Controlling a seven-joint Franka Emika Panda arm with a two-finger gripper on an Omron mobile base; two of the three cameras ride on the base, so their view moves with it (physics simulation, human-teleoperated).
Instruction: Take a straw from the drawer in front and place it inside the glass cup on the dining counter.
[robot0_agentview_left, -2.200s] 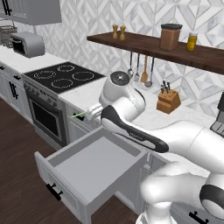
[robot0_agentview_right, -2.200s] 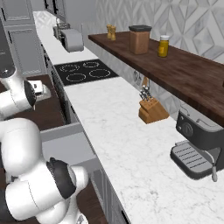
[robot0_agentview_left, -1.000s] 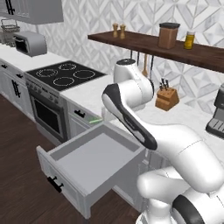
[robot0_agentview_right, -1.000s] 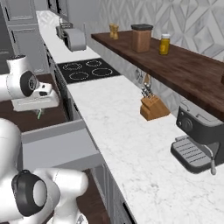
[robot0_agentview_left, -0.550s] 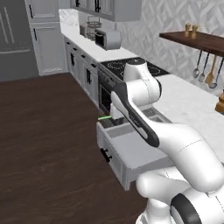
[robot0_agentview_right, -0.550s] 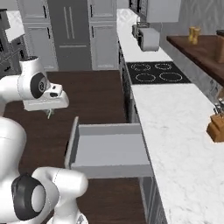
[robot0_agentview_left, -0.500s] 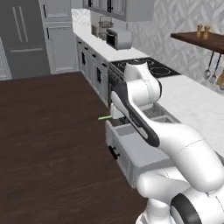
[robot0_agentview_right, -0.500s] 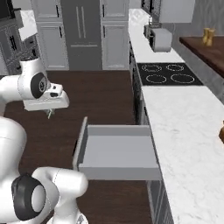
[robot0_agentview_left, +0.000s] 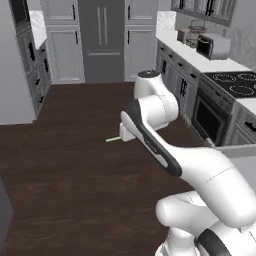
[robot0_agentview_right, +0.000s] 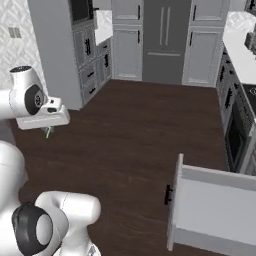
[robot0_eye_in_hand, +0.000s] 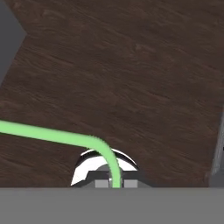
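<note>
Hand view: we see the thin light-green straw (robot0_eye_in_hand: 52, 134) running in from 9 o'clock, bending near the centre and dropping to 6 o'clock, where it passes between the two small grey fingertips (robot0_eye_in_hand: 101, 184) of the two-finger gripper (robot0_eye_in_hand: 115, 184). The jaws stand nearly together with the straw pinched in the narrow gap, and the dark brown wooden floor (robot0_eye_in_hand: 131, 74) lies beneath.

In the left base view, a short green length of the straw (robot0_agentview_left: 113, 139) juts toward 9 o'clock from the white hand at the gripper (robot0_agentview_left: 121, 137), held over the floor (robot0_agentview_left: 65, 170), well apart from the black cooktop (robot0_agentview_left: 235, 84) at 3 o'clock and the grey tall refrigerator (robot0_agentview_left: 104, 40) at 12 o'clock.

In the right base view, we find the gripper (robot0_agentview_right: 49, 128) at 9 o'clock with a small green tip of the straw (robot0_agentview_right: 48, 132) hanging below the hand. The wide, shallow light-grey drawer (robot0_agentview_right: 212, 210) stands pulled open at 4 o'clock, its short black bar handle (robot0_agentview_right: 168, 194) on the panel front, well apart from the straw.
</note>
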